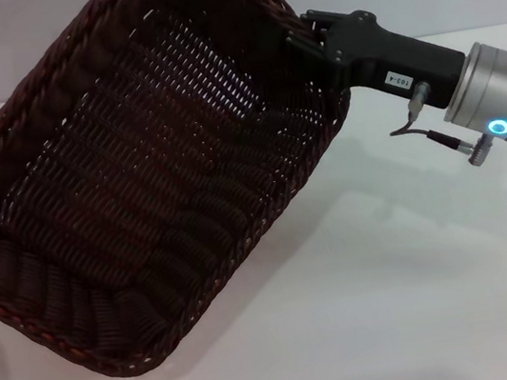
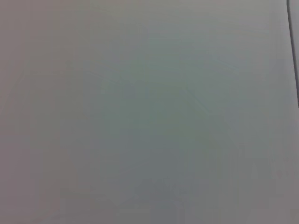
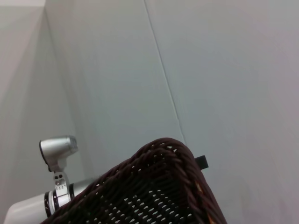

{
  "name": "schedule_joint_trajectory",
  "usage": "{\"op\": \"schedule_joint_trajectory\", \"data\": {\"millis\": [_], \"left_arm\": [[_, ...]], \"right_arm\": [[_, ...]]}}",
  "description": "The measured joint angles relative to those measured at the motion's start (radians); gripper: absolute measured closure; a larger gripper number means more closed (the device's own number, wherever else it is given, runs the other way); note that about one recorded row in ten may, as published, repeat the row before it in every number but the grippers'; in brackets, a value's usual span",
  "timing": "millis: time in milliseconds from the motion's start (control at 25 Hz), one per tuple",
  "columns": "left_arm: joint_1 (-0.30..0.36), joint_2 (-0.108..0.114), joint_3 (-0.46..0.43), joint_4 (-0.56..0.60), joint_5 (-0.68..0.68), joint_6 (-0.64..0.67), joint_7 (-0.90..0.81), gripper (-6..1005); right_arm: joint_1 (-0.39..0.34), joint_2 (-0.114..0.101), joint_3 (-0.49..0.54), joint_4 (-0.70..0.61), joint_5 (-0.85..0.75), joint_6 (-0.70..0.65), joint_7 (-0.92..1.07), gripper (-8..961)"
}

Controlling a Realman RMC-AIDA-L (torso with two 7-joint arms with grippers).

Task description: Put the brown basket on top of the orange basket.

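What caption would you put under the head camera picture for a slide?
The right claw grips the rim of the rectangular dark brown woven basket, holding it tilted above the white table.

The brown basket, rim corner up, fronts a grey wall and a silver arm joint.

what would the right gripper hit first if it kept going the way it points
The right gripper is clamped on the rim of the brown basket, which it carries tilted. Pointing left across the white table, nothing else shows ahead; depth unclear.

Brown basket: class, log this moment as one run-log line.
right gripper: shut on brown basket rim | basket: lifted, tilted | orange basket: not visible | left gripper: out of view
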Motion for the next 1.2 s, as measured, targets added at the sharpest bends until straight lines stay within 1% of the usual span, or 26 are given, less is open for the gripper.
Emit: {"op": "schedule_joint_trajectory", "data": {"millis": [240, 400, 520, 560, 640, 800, 1000, 1200], "left_arm": [[-0.002, 0.000, 0.004, 0.000, -0.001, 0.000, 0.000, 150], [-0.003, 0.000, 0.006, 0.000, -0.002, 0.002, 0.000, 150], [-0.003, -0.001, 0.007, 0.000, -0.003, 0.004, 0.000, 150], [-0.003, -0.001, 0.007, 0.000, -0.003, 0.004, 0.000, 150], [-0.003, -0.003, 0.007, 0.000, -0.005, 0.006, 0.002, 150], [-0.003, -0.004, 0.006, 0.000, -0.006, 0.006, 0.006, 150], [-0.004, -0.006, 0.005, 0.000, -0.006, 0.006, 0.014, 150], [-0.006, -0.006, -0.001, -0.008, -0.007, 0.004, 0.030, 150]], "right_arm": [[0.038, 0.001, -0.005, 0.067, 0.008, -0.004, -0.023, 764], [0.066, 0.002, -0.004, 0.114, 0.009, -0.030, -0.025, 764], [0.078, 0.002, -0.014, 0.122, 0.002, -0.093, -0.025, 764], [0.078, 0.002, -0.014, 0.122, 0.002, -0.093, -0.025, 764], [0.090, 0.001, -0.037, 0.126, -0.004, -0.131, -0.021, 764], [0.140, -0.001, -0.095, 0.159, -0.006, -0.211, -0.008, 764], [0.150, -0.001, -0.115, 0.159, -0.007, -0.243, -0.004, 717], [0.143, -0.002, -0.110, 0.147, -0.008, -0.242, -0.003, 545]]}}
